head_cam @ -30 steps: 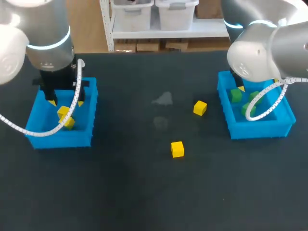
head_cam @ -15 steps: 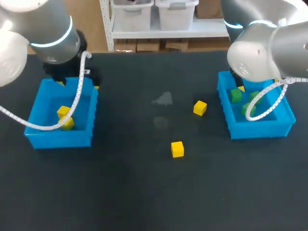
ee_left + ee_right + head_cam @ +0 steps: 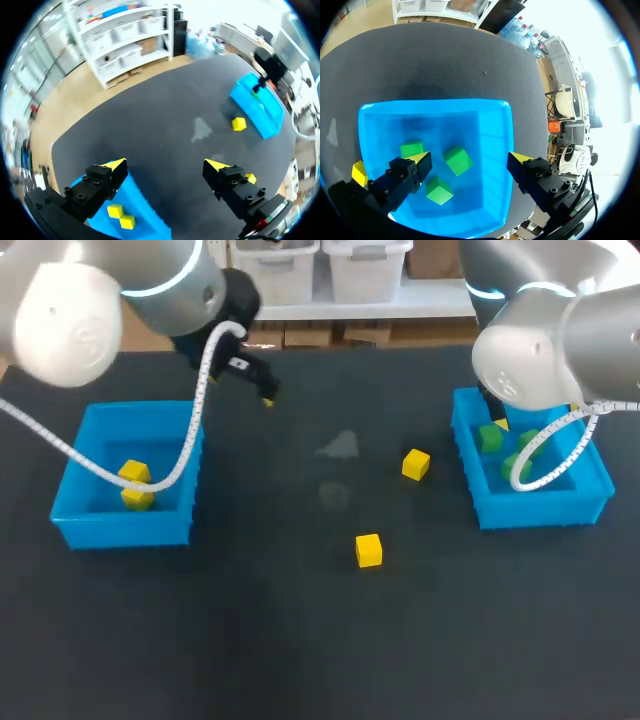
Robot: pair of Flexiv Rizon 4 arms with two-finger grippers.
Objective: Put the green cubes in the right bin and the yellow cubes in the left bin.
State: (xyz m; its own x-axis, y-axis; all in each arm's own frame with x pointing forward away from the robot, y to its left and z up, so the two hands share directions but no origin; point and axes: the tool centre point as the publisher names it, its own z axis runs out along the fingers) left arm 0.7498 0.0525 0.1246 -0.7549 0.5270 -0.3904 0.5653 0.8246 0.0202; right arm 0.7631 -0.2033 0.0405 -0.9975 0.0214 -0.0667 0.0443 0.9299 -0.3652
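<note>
The left blue plastic bin (image 3: 120, 530) is sitting near the left edge of the black table (image 3: 300, 640). It is holding two small yellow cubes (image 3: 134, 473), one touching the other, toward its front wall. In the left wrist view this bin (image 3: 147, 220) is lying under one finger, with the pair of cubes (image 3: 115, 211) showing inside it. The left gripper (image 3: 166, 165) is hanging above bare table, out past the bin's far right corner. Its fingers are standing wide apart and are gripping nothing.

The right blue plastic bin (image 3: 540, 508) is sitting near the table's right edge. It is holding three small green cubes (image 3: 458, 160), which are lying apart from one another on its floor. From the head view all three of them are at least partly showing, though the right arm is covering part of the bin. The right gripper (image 3: 470, 159) is hovering over this bin with its fingers spread wide, clasping nothing. One green cube is lying below the gap between them and another is lying just beside one finger.

One loose yellow cube (image 3: 416, 464) is lying on the table near the right bin's inner wall, apart from it. A second loose yellow cube (image 3: 368, 550) is lying nearer the table's middle, well apart from both bins.
</note>
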